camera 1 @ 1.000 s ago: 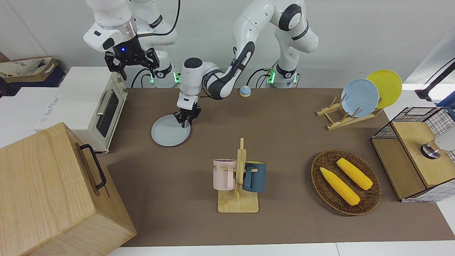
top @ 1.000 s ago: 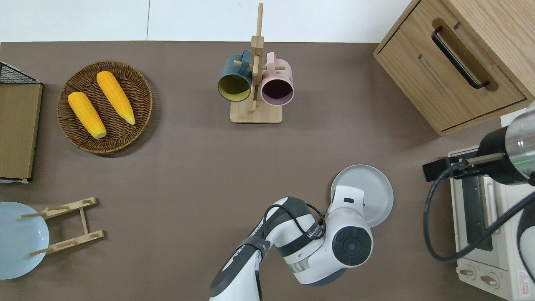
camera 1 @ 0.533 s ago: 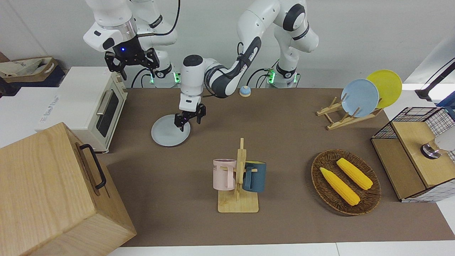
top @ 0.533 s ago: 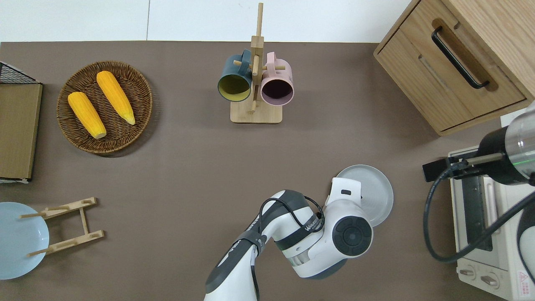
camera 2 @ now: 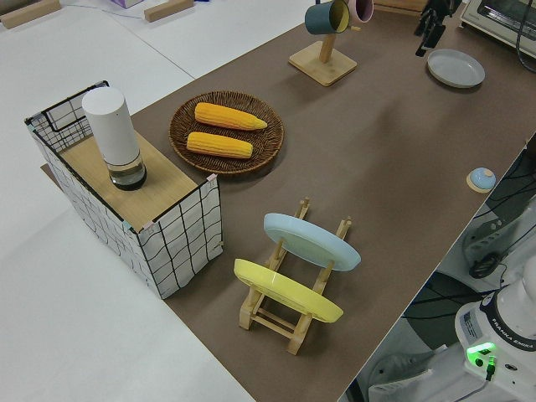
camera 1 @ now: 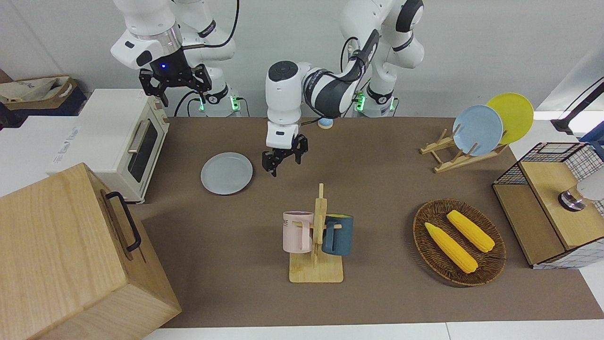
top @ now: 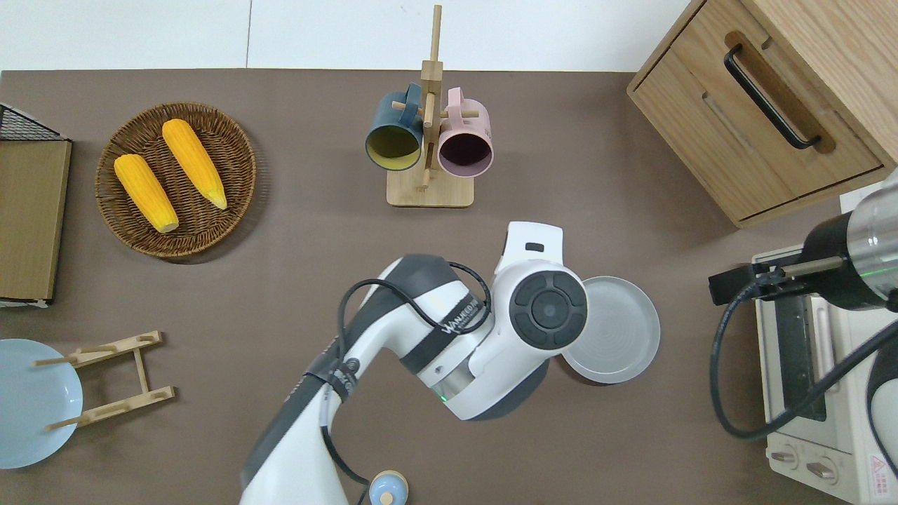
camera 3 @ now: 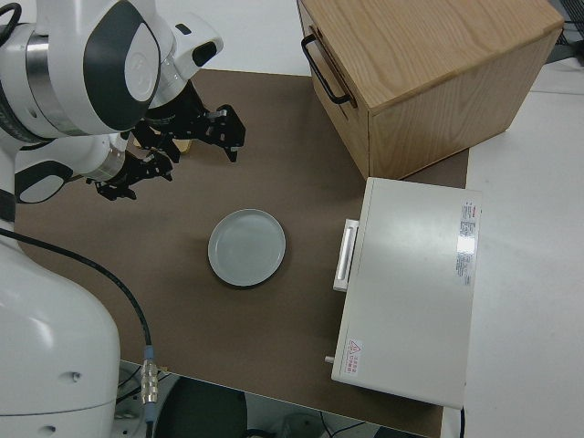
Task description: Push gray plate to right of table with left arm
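The gray plate (camera 1: 226,179) (top: 621,330) (camera 3: 246,247) lies flat on the brown table (camera 1: 377,189), toward the right arm's end and close to the toaster oven. My left gripper (camera 1: 284,164) hangs open in the air with nothing between its fingers. It is apart from the plate, over bare table beside the plate's rim on the side toward the left arm's end. In the overhead view the left arm's wrist (top: 547,308) hides the gripper and covers a part of the plate's rim. The right arm is parked with its gripper (camera 1: 175,86) open.
A white toaster oven (camera 1: 127,137) and a wooden cabinet (camera 1: 71,255) stand at the right arm's end. A mug rack (camera 1: 316,236) stands mid-table, farther from the robots. A corn basket (camera 1: 457,241), plate rack (camera 1: 472,141) and wire crate (camera 1: 552,198) fill the left arm's end.
The left gripper has lifted off the gray plate and swung toward the table's middle. The plate has stayed where it was. The right arm has not moved.
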You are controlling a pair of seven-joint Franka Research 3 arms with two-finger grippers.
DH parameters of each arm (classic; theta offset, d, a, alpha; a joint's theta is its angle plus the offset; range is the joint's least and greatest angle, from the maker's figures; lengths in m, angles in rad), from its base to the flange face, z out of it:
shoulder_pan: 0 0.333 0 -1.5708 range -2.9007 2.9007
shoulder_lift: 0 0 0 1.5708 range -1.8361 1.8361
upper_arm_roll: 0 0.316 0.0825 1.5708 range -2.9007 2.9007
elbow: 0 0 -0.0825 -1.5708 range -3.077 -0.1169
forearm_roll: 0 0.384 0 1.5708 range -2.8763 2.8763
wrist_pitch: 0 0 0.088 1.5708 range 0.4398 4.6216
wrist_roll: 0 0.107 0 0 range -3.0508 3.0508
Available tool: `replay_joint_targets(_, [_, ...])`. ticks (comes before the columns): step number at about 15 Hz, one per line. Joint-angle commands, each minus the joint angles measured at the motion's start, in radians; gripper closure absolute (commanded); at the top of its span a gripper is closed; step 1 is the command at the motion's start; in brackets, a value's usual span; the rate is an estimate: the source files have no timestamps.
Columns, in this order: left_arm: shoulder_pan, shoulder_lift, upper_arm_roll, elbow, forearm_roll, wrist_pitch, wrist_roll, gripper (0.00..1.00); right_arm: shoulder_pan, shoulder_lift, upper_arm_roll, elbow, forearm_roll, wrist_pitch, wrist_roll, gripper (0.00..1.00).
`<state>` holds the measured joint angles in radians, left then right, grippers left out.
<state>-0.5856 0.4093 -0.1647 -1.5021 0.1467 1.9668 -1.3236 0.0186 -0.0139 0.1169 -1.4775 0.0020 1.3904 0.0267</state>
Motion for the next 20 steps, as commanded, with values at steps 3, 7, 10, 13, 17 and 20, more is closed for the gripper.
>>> replay_joint_targets(3, [0.142,-0.105,-0.006,0.037,-0.059,-0.24,0.303,0.0,-0.02,-0.003,0.013,0.008,0.01,-0.014,0.002,0.017])
replay_joint_targets(7, [0.288,-0.205,-0.003,0.036,-0.064,-0.359,0.553,0.0,-0.02,-0.003,0.013,0.008,0.01,-0.014,0.002,0.017])
replay_joint_targets(10, [0.397,-0.25,-0.003,0.026,-0.062,-0.419,0.73,0.0,-0.02,-0.003,0.013,0.008,0.01,-0.014,0.002,0.017])
replay_joint_targets(13, [0.493,-0.294,-0.004,0.008,-0.064,-0.46,0.897,0.0,-0.02,-0.003,0.015,0.008,0.01,-0.014,0.002,0.017])
replay_joint_targets(17, [0.618,-0.36,-0.006,-0.049,-0.061,-0.468,1.083,0.0,-0.02,-0.003,0.015,0.008,0.01,-0.014,0.002,0.017])
replay_joint_targets(20, [0.674,-0.455,-0.004,-0.189,-0.073,-0.401,1.194,0.0,-0.02,-0.003,0.013,0.008,0.01,-0.014,0.002,0.017])
